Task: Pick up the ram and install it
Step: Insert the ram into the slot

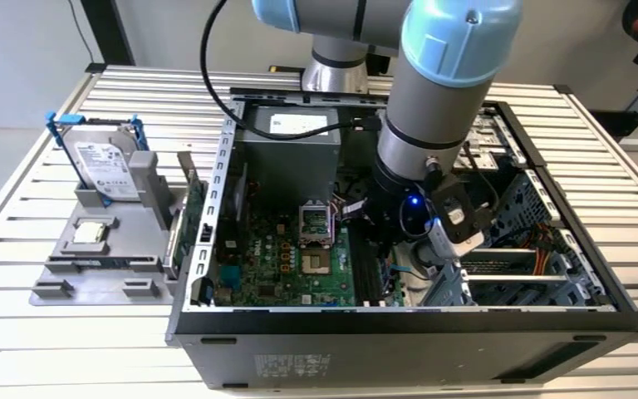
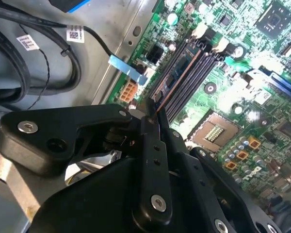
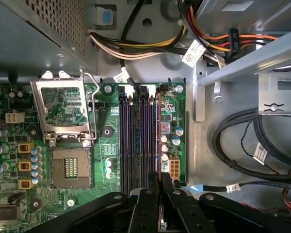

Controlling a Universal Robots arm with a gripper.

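Note:
In the second wrist view the ram shows edge-on as a thin dark board with a coppery edge. It runs out from between my black fingers along the dark memory slots of the green motherboard. My gripper is shut on the ram's middle. In the first wrist view my gripper sits over the outermost of the memory slots, nearest the board's edge. I cannot tell whether the ram touches a slot. In the exterior view my wrist is low inside the open computer case.
The CPU socket with its raised metal frame lies beside the slots. Black cables and a metal drive bracket crowd the other side. Outside the case, a grey fixture carries a hard drive and a green card.

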